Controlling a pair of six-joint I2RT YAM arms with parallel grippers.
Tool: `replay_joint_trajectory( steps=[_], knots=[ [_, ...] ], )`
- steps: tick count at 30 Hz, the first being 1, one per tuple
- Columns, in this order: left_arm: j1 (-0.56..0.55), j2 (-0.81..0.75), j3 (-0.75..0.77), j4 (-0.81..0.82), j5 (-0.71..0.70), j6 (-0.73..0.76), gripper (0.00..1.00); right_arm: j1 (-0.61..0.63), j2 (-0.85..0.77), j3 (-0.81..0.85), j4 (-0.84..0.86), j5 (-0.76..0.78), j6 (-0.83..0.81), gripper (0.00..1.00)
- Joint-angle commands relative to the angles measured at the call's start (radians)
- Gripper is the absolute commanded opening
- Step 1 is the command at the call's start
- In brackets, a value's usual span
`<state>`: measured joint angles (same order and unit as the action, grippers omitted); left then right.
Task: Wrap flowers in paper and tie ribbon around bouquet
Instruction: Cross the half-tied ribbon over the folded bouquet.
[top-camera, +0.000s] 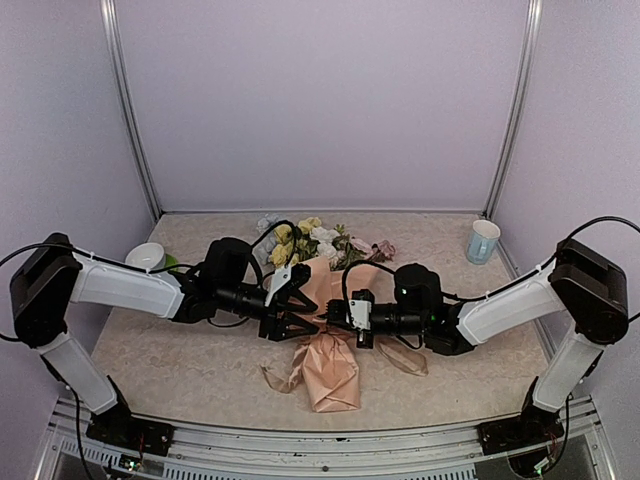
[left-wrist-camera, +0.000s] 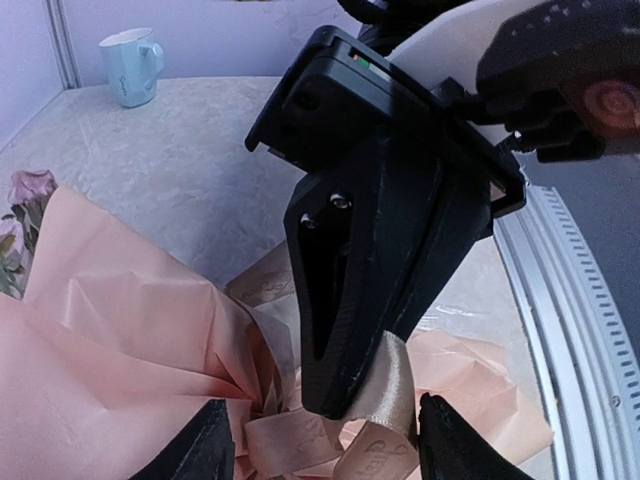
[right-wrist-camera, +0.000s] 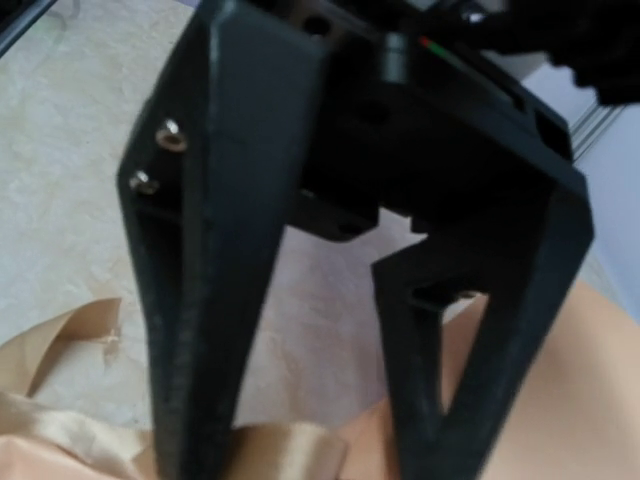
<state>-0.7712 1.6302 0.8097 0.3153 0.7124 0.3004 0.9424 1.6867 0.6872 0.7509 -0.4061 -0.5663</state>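
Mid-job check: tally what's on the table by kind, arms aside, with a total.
bouquet: 1
ribbon: 1
pale blue mug: 1
white round container: 1
Total: 4
The green bit beside the container is too hidden to identify, so it is not counted.

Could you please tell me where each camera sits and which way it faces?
Top external: high behind the robot, looking down on left arm, right arm, bouquet.
Left wrist: faces rightward at the shut right gripper; own fingertips below.
Right wrist: faces leftward at the left gripper, jaws open; own fingers unseen.
Shared: ribbon in both wrist views; cup in top and left wrist.
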Motion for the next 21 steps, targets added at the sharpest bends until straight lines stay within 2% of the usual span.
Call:
replay_joint_trajectory(
  steps=[1,4,13,18,21],
  knots=[
    [0.010,0.012,0.001,-0.001,0.039,0.012,0.48,0.009,-0.007,0.009,0.032,-0.004,-0.015,0.00],
    [0.009,0.017,0.002,0.019,0.056,-0.008,0.43,0.009,-0.005,0.013,0.017,-0.003,-0.014,0.00],
    [0.010,0.000,-0.008,0.018,0.087,-0.022,0.00,0.010,-0.005,0.028,-0.016,0.001,0.000,0.00],
    [0.012,-0.009,-0.025,0.051,0.082,-0.051,0.00,0.009,-0.016,0.032,-0.046,0.017,0.015,0.00],
    [0.015,-0.007,-0.033,0.069,0.090,-0.068,0.00,0.009,-0.034,0.031,-0.071,0.029,0.031,0.12]
  ],
)
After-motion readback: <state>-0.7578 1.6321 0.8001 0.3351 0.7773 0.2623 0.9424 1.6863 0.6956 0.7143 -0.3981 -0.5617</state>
